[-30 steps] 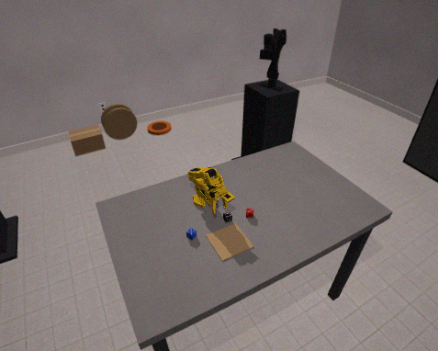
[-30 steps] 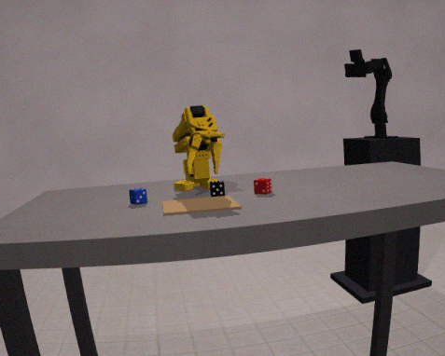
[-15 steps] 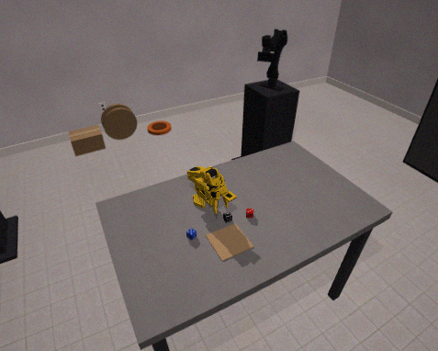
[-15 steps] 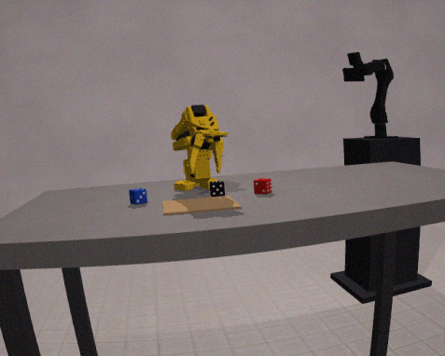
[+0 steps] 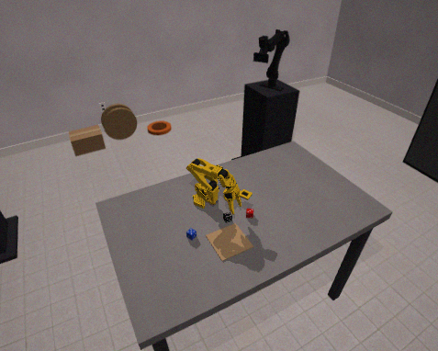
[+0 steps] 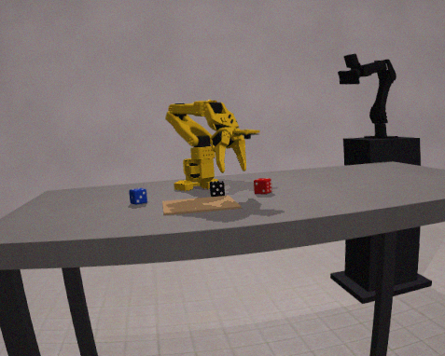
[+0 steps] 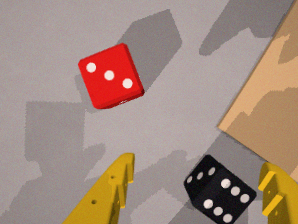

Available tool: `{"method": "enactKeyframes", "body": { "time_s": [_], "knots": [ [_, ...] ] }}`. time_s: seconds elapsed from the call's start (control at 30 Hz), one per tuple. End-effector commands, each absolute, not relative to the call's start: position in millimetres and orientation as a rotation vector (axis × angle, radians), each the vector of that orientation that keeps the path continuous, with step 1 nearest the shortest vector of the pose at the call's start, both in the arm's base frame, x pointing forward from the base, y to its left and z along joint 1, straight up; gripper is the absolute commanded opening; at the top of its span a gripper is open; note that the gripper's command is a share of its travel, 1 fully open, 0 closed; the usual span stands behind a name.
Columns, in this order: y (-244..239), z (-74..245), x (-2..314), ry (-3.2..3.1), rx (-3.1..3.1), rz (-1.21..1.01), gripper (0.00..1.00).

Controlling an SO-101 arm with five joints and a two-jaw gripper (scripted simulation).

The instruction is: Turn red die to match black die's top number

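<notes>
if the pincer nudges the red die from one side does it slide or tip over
The small red cube die sits flat on the bare grey table top, so a low push would probably slide it. Its sharp edges and flat faces suggest it won't roll freely; a high push might tip it one face. It looks rigid, so the open yellow pincer likely won't deform it.
</notes>
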State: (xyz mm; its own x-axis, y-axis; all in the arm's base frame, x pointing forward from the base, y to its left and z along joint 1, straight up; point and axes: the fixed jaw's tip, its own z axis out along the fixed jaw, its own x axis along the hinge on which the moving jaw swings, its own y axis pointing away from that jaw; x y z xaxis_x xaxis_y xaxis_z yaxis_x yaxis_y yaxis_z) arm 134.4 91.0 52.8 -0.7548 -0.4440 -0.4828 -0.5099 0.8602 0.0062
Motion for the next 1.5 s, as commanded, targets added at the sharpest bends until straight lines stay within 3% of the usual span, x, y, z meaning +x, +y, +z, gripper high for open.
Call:
{"method": "enactKeyframes", "body": {
  "time_s": [0.0, 1.47],
  "knots": [
    [116, 66, 147, 2.449, -0.769, 0.247, 0.35],
    [127, 71, 150, 2.392, -0.810, 0.275, 0.35]
  ]
}}
